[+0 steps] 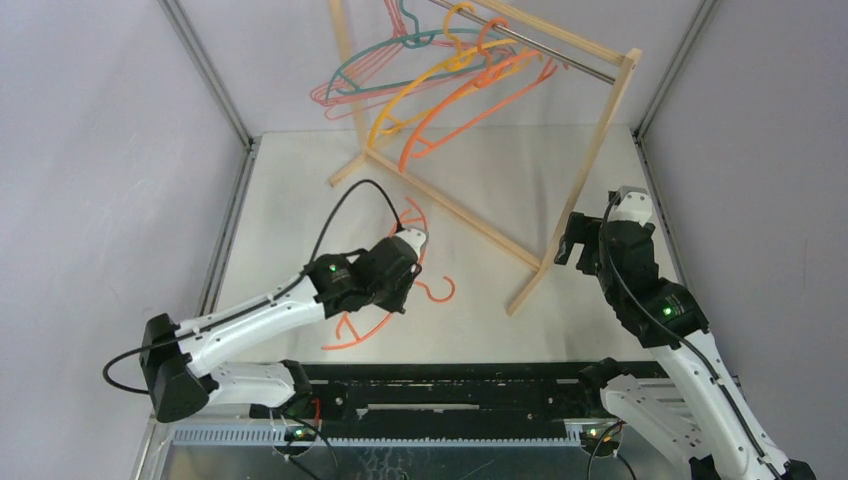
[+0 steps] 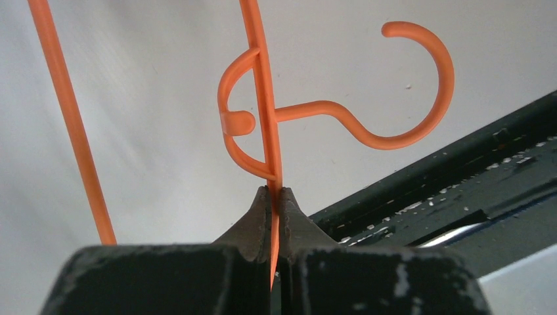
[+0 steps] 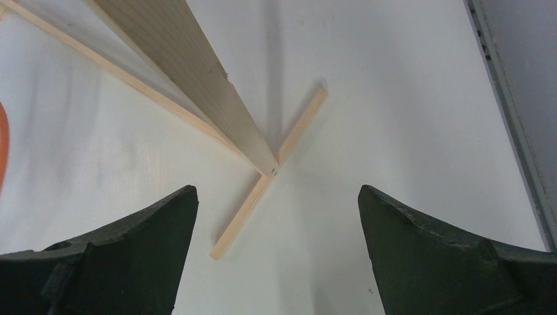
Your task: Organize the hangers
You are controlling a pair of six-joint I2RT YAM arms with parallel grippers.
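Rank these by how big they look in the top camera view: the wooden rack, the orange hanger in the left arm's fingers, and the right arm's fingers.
1. Wooden rack, clearly largest.
2. Orange hanger, partly hidden under the left gripper.
3. Right arm's fingers, smallest, though they sit nearer the camera.

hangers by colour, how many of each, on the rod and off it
pink wire hanger, on the rod: 1 that I can make out
teal hanger, on the rod: 1
yellow hanger, on the rod: 1
orange hanger, on the rod: 1
orange hanger, on the table, pinched by the left gripper: 1
total: 5
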